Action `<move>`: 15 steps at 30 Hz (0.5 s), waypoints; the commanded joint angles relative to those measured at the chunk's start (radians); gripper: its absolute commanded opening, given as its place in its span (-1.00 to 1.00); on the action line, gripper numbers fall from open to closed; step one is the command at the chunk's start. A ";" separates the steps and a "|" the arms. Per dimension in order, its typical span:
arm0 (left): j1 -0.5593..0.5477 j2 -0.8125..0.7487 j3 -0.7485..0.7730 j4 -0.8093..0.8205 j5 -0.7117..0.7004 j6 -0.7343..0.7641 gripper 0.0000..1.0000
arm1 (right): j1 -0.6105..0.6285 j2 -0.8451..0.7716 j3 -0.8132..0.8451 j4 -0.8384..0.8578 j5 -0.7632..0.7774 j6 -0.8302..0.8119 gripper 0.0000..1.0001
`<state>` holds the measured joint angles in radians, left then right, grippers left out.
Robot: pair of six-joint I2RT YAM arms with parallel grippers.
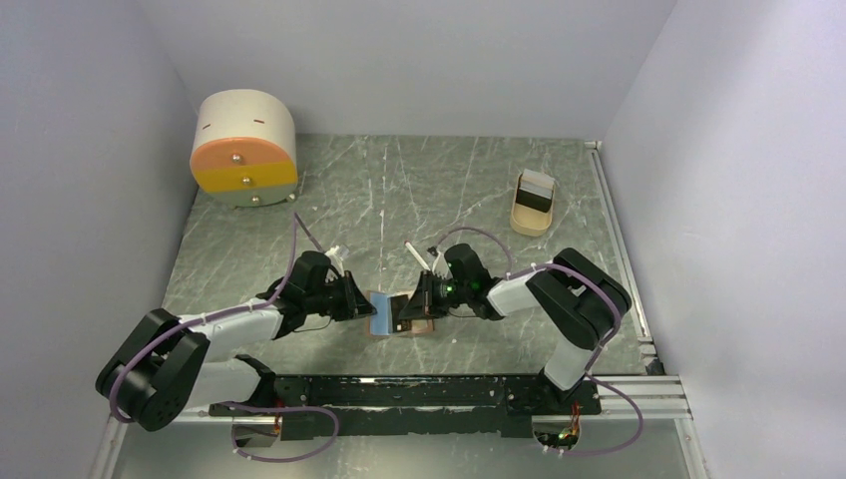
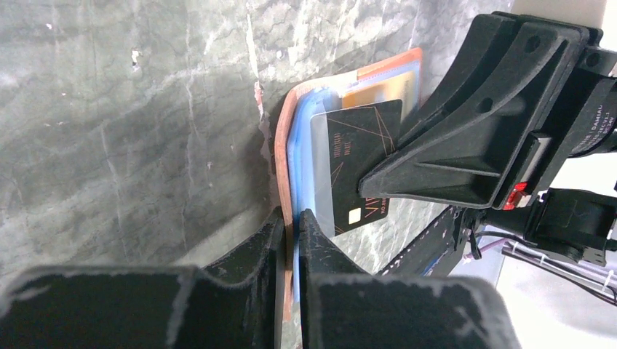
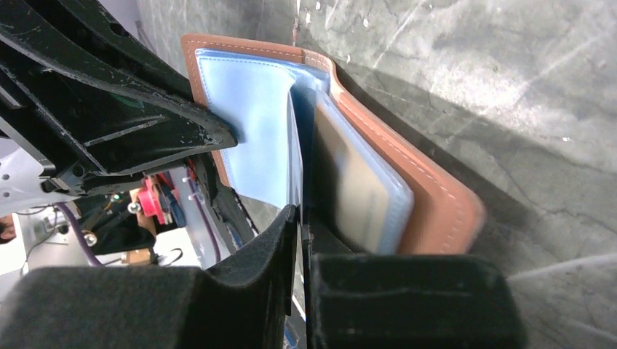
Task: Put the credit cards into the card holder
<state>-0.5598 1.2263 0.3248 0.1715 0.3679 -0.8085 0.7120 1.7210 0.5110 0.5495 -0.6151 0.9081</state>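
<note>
The card holder (image 1: 383, 313), brown outside and pale blue inside, lies open between my two grippers. My left gripper (image 2: 291, 227) is shut on the holder's brown cover and blue lining (image 2: 285, 145). A black credit card (image 2: 361, 156) with gold lines sits partly inside a clear sleeve, and my right gripper (image 3: 300, 218) is shut on its thin edge. An orange card (image 2: 380, 89) sits in a pocket behind it, and a beige card (image 3: 355, 182) shows in a sleeve. From above, the left gripper (image 1: 365, 305) and right gripper (image 1: 413, 304) face each other across the holder.
A cream and orange round drawer box (image 1: 244, 148) stands at the back left. At the back right, a beige tray (image 1: 532, 220) holds a black card with a white band (image 1: 537, 190). A metal rail (image 1: 619, 239) runs along the table's right edge.
</note>
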 commanded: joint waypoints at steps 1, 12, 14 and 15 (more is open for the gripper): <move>0.003 0.021 -0.012 0.108 0.078 -0.014 -0.74 | 0.012 0.001 0.058 -0.184 0.039 -0.104 -0.73; 0.004 0.016 -0.024 0.120 0.077 -0.026 -0.73 | 0.012 -0.123 0.088 -0.409 0.258 -0.182 -0.23; 0.003 0.019 -0.028 0.123 0.075 -0.026 -0.74 | 0.013 -0.136 0.086 -0.433 0.279 -0.190 -0.22; 0.004 0.021 -0.031 0.128 0.076 -0.028 -0.73 | 0.012 -0.141 0.086 -0.438 0.287 -0.191 -0.20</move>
<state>-0.5579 1.2488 0.3134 0.2569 0.4164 -0.8307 0.7219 1.6012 0.5934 0.2344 -0.4419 0.7673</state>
